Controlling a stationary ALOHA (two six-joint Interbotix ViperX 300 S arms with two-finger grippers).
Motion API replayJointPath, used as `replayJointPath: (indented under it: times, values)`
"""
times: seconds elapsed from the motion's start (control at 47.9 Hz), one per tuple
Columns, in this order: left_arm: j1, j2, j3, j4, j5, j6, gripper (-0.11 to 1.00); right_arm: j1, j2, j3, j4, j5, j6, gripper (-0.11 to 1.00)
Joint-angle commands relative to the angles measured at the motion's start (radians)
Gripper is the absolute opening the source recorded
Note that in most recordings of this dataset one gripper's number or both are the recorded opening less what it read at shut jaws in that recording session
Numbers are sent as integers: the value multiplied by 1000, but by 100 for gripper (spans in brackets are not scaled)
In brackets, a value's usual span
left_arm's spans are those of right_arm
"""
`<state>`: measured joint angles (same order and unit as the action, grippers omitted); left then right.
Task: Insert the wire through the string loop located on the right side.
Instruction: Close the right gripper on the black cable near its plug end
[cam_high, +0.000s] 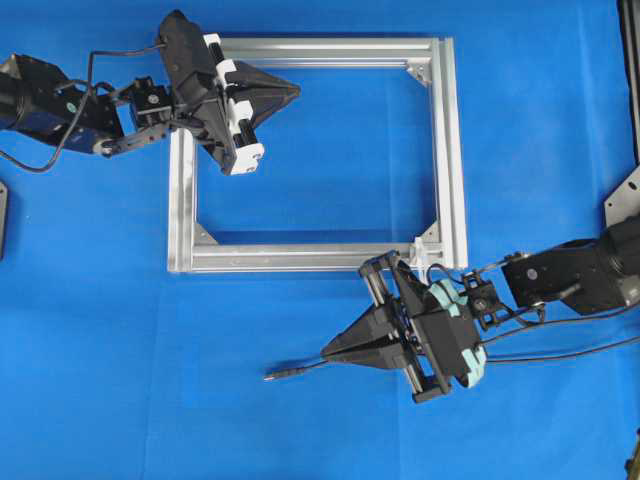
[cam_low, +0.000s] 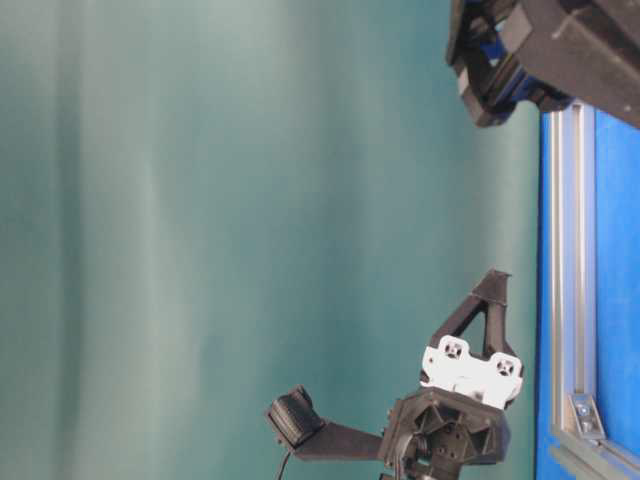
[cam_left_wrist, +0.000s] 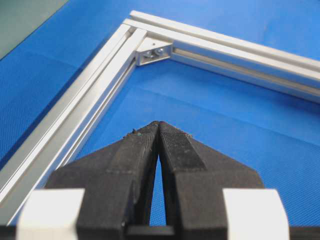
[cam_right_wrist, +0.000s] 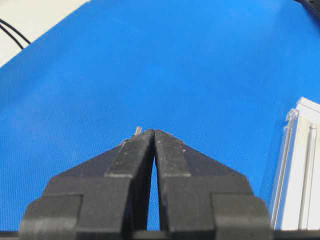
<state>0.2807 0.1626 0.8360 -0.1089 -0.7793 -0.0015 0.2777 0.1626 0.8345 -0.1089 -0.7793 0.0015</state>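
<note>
We are looking down on a blue bench (cam_high: 100, 330) where a silver frame (cam_high: 455, 150) is lying flat, a rectangle of aluminium bars with small brackets in its corners. Our left gripper (cam_high: 293, 90) is hovering over the frame's upper left part, tip pointing toward the open middle, and its jaws are pressed together with nothing between them, as the left wrist view is showing: the two black fingers (cam_left_wrist: 137, 150) are meeting at the tip above bare blue cloth, with a corner bracket (cam_left_wrist: 152, 52) ahead of them. Our right gripper (cam_high: 328, 350) is sitting below the frame's lower right corner, pointing left, and its jaws are together too, holding nothing. The wire (cam_high: 300, 371) is lying on the bench just below and left of that gripper, its grey plug tip pointing left and its black length running off to the right under the arm; in the right wrist view only a tiny grey bit of it (cam_right_wrist: 138, 130) is peeking out beyond the fingertips. The loop (cam_high: 420, 247) is showing as a small white shape at the frame's lower right corner, just above the right gripper's body, too small for us to make out its form.
</note>
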Motion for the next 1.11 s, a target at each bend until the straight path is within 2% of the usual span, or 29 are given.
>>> replayJointPath:
  times: [0.0, 0.125, 0.48, 0.564, 0.648, 0.71, 0.877, 0.94, 0.982, 1.086]
  values:
    - [-5, -52, -17, 18, 17, 6, 0, 18, -32, -17, 2, -5, 12, 0]
    - [-3, -54, -14, 18, 28, 6, 0, 25, -40, -20, 5, 18, 26, -6]
    - [-3, -54, -17, 21, 26, 6, 0, 35, -40, -17, 5, 25, 117, -6]
    - [-3, -54, -17, 21, 26, 6, 0, 37, -40, -18, 5, 29, 132, -3]
    - [-3, -54, -15, 21, 26, 6, 0, 35, -37, -21, 8, 35, 143, 8]
    - [-2, -55, -12, 21, 26, 6, 0, 37, -37, -23, 21, 43, 149, 22]
    - [-3, -55, -15, 21, 26, 8, 0, 41, -29, -26, 54, 60, 149, 71]
    - [-3, -54, -17, 21, 26, 8, 0, 41, -28, -26, 57, 60, 149, 87]
    - [-2, -54, -17, 21, 26, 8, 0, 43, -26, -26, 60, 60, 149, 90]
    - [-3, -54, -15, 21, 28, 8, 0, 43, -17, -29, 71, 60, 149, 84]
